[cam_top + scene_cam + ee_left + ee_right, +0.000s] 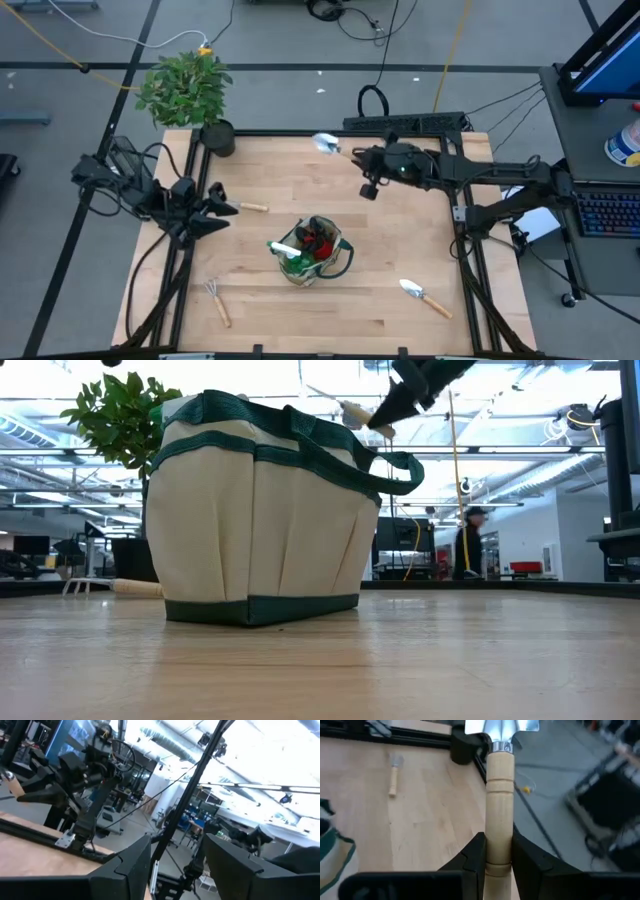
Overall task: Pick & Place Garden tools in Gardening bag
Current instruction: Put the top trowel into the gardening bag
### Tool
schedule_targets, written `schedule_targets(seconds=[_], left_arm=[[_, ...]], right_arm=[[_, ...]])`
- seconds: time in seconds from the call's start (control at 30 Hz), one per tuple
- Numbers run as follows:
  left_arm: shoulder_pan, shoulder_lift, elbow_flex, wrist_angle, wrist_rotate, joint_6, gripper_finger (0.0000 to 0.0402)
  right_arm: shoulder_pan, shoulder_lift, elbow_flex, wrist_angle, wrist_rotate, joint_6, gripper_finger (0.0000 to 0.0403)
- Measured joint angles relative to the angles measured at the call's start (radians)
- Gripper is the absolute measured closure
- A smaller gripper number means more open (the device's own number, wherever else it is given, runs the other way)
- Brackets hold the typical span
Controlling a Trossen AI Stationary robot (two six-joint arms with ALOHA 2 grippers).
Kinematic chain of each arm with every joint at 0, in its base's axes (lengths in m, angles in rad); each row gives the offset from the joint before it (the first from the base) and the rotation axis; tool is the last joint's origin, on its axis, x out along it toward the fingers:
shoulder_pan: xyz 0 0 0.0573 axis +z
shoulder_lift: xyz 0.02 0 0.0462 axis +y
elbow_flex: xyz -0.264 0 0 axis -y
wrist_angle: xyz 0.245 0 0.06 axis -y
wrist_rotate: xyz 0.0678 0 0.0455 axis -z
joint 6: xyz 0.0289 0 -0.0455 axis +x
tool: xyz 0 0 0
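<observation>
The right tool (498, 851) is gripping a wooden-handled trowel (500, 795) above the bench (400, 240), the gardening bag (312, 252) lying below and beside it, while the left tool (222, 208) is waiting half open.

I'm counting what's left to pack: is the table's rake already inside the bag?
No; the rake lies on the bare table, apart from the bag.

Beige bag (312, 262) mid-table holds tools; trowel (424, 295), rake (217, 300) lie beside.
</observation>
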Motion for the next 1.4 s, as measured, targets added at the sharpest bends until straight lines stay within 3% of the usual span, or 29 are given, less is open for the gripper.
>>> schedule_targets(seconds=[0.37,0.6,0.87,1.07,1.4], left_arm=[[0.0,0.16,0.0,0.241,-0.159,-0.033,0.0213],[0.0,0.229,0.0,0.311,-0.289,-0.063,0.0213],[0.0,0.328,0.066,0.339,-0.341,-0.028,0.0213],[0.005,0.416,0.235,0.17,-0.346,0.02,0.0213],[0.052,0.587,0.557,-0.232,-0.348,0.017,0.0213]], right_arm=[[0.124,0.0,0.001,0.136,0.158,-0.439,0.0343],[0.176,0.0,0.001,0.208,0.237,-0.733,0.0343],[0.212,0.004,0.001,0.259,0.265,-1.0,0.0343],[0.242,0.047,0.002,0.321,0.362,-1.263,0.0343],[0.281,0.13,0.002,0.393,0.367,-1.535,0.0343]])
